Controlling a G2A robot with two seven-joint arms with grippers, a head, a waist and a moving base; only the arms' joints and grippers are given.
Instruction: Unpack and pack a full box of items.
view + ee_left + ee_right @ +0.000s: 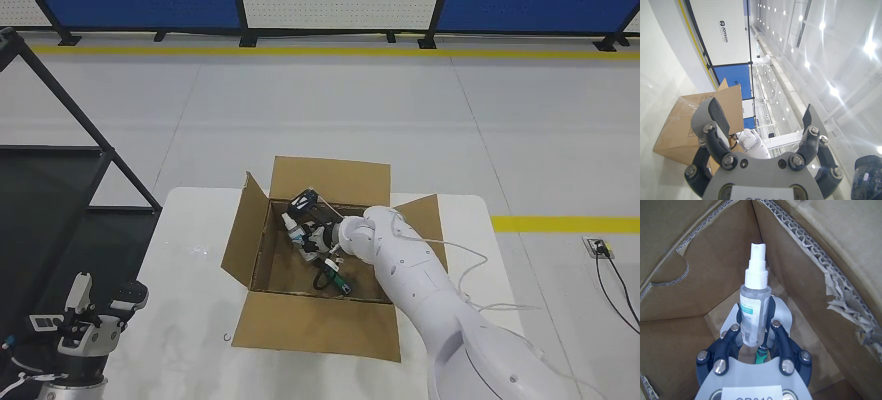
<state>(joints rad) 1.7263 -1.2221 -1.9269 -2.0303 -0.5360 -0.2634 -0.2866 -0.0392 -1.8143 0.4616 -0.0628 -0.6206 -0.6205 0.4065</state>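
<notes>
An open cardboard box (pixel 262 300) stands in the middle of the white table (pixel 190 300), flaps spread. My right gripper (pixel 755 311) is down inside the box, shut on a clear spray bottle (pixel 754 302) with a white pump head; from above the bottle (pixel 299 240) lies near the box's far wall. A green-handled tool (pixel 338 280) lies on the box floor, its handle (pixel 760 354) in front and to the right of the bottle. The dark thing by the far wall is my right wrist camera. My left gripper (pixel 761 117) is off the table's near left corner, open and empty.
A black frame and dark surface (pixel 50 210) stand left of the table. The box (pixel 685 128) sits some way to the right of the left gripper. White cables (pixel 480 290) trail over the table's right side. The yellow floor line (pixel 565 224) runs to the right.
</notes>
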